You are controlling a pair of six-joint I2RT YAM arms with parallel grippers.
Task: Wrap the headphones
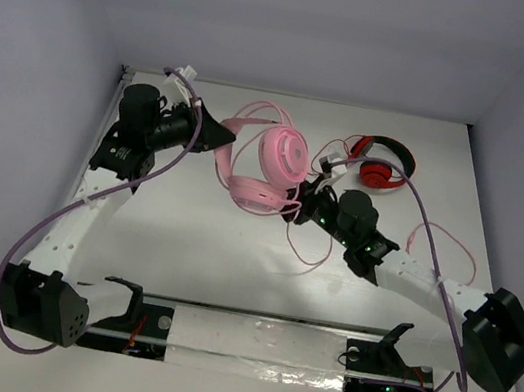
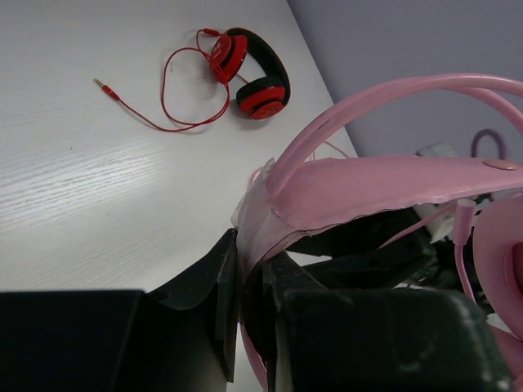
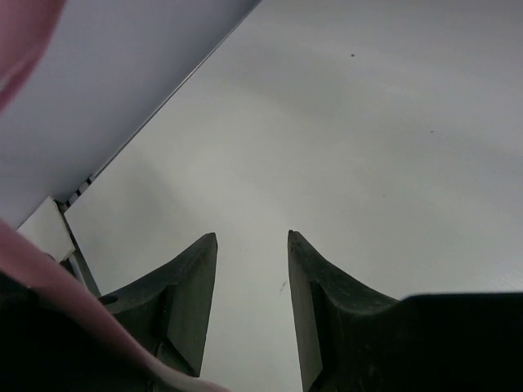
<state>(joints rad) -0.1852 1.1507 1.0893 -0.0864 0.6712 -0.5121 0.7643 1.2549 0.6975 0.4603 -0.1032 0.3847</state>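
My left gripper (image 1: 220, 136) is clamped on the headband (image 2: 384, 184) of the headphones (image 1: 273, 162), mid-table. My right gripper (image 1: 304, 201), jaws apart and empty, sits just beside them. I think the loose cable (image 1: 309, 261) could snag it or unwind.

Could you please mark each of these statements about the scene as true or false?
1. The left gripper is clamped on the headband of the pink headphones. True.
2. The right gripper is pinching the pink cord. False: its fingers stand apart with nothing between them.
3. The red headphones lie on the table, held by neither gripper. True.
4. The red headphones' cable is wound round their band. False: it lies in a loose loop on the table, its plug end stretched out.
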